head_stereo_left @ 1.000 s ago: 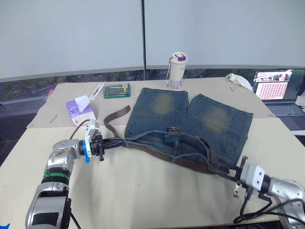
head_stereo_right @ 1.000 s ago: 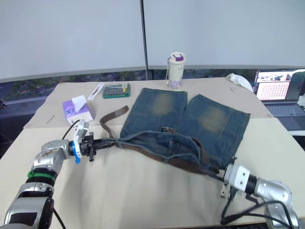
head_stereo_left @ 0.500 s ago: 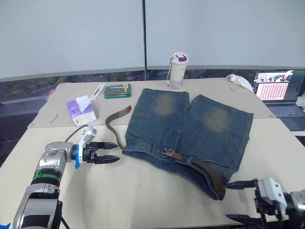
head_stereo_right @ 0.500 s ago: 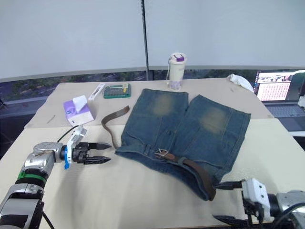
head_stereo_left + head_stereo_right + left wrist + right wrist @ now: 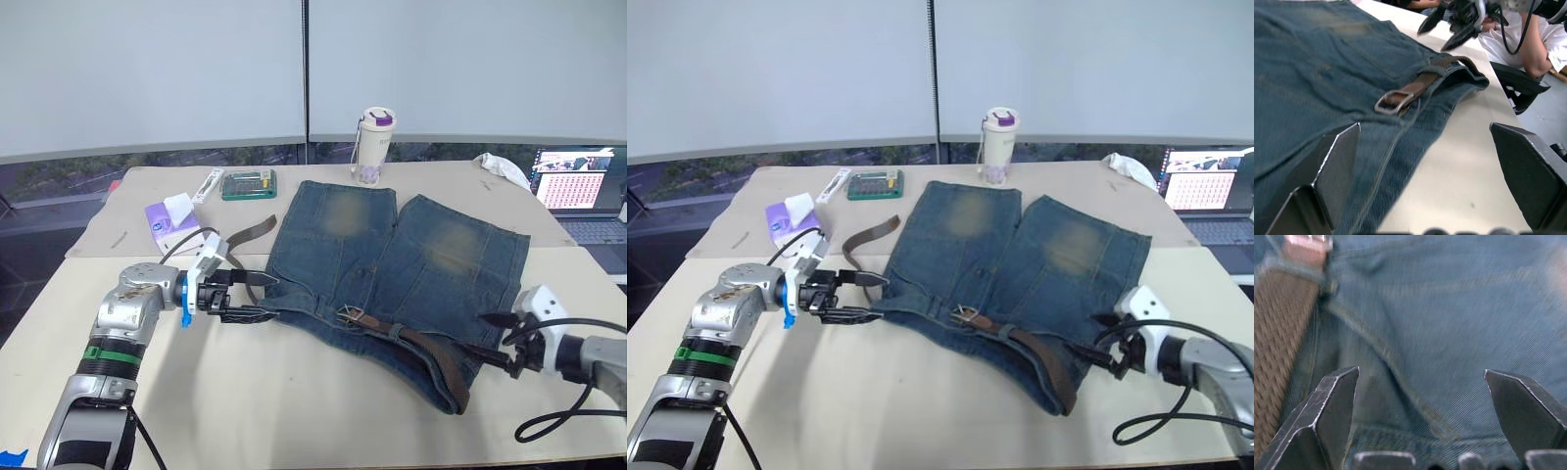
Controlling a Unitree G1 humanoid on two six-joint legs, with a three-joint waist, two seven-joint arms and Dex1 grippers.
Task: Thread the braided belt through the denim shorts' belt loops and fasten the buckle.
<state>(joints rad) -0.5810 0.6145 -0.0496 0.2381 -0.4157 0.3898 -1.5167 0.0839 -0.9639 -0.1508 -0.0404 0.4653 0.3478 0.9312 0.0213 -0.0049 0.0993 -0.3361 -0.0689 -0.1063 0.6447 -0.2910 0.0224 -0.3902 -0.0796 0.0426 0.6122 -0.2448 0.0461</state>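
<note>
Left eye view: we see the left gripper (image 5: pixel 263 297) at centre-left, fingers spread wide, holding nothing, tips at the edge of the faded blue denim shorts (image 5: pixel 392 264). The right gripper (image 5: pixel 484 335), lower right, also gapes wide beside the shorts' waistband. The dark brown braided belt (image 5: pixel 416 345) lies along that waistband, its silver metal buckle (image 5: pixel 352 314) mid-frame.

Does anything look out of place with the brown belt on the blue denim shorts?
Yes. The braided brown belt is not buckled, and its long tail trails loose off the blue denim shorts onto the table, on the robot's left.
</note>
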